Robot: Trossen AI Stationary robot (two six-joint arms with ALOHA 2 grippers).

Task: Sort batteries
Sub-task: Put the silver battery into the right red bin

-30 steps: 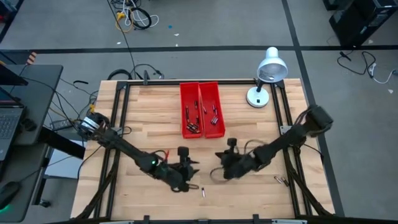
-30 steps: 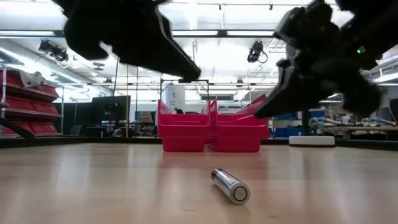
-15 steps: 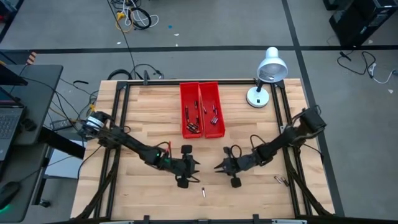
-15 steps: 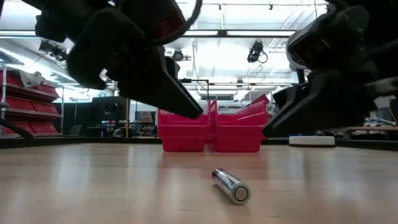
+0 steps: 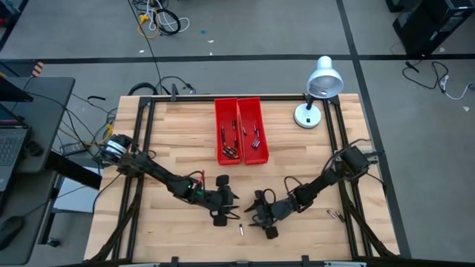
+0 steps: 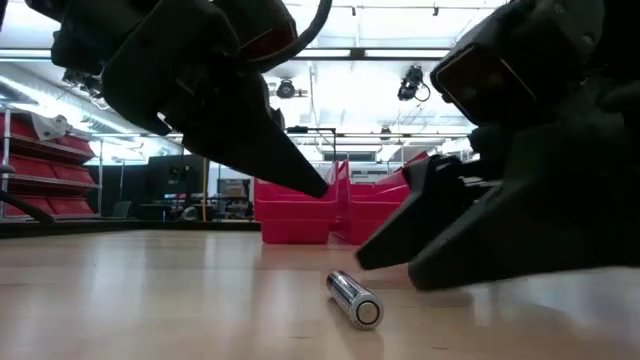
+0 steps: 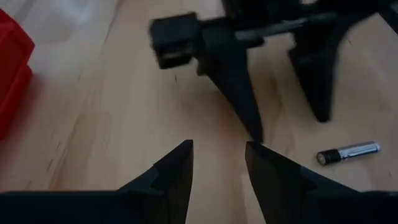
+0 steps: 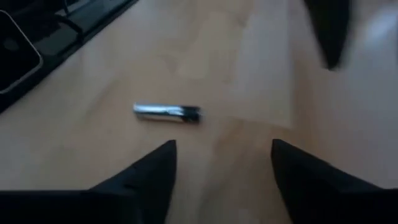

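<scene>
One loose battery point(image 5: 241, 230) point(image 6: 355, 299) lies on its side on the wooden table near the front edge; it also shows in the right wrist view point(image 8: 166, 112) and the left wrist view point(image 7: 348, 153). My right gripper point(image 5: 251, 213) point(image 8: 221, 155) hangs open just above the table, right of and a little beyond the battery, fingers apart from it. My left gripper point(image 5: 234, 199) point(image 7: 217, 155) stands open farther back, nothing between its fingers. Several batteries point(image 5: 231, 148) lie in two red bins point(image 5: 239, 104) at the far middle.
Two more batteries point(image 5: 333, 215) lie near the table's right front. A white desk lamp point(image 5: 318, 85) stands at the far right corner. A black frame point(image 5: 145, 133) runs round the table. The two grippers' fingertips stand close together.
My right gripper has gone down and toward the table's near-left, to the loose battery, and has opened from shut. My left gripper has come down a little. The battery stays on the table.
</scene>
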